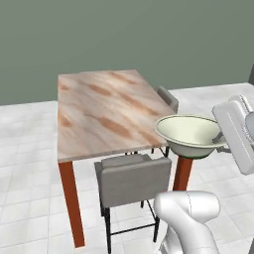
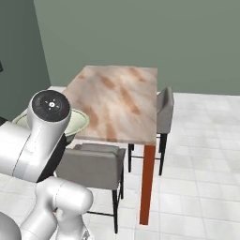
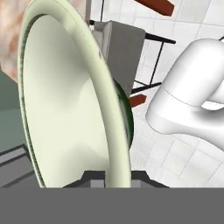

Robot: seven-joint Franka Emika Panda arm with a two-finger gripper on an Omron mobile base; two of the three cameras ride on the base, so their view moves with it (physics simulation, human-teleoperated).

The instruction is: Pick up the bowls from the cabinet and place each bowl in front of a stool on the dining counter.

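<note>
The cream bowl (image 1: pixel 191 134) sat clamped by its rim in the closed gripper (image 3: pixel 114 177), the dining counter (image 1: pixel 106 111) just beyond it.

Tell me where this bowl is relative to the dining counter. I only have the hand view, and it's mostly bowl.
Observer: The cream bowl hangs in the air, upright and roughly level, by the near corner of the dining counter. It is not set down on it.
Operator: Where are the stools?
Observer: The near stool is tucked under the counter's short end facing the robot. The far stool stands along the long side.
Operator: Which one is the bowl closer to?
Observer: The near stool. In the left base view the bowl hangs higher than its backrest and off to its right.
</note>
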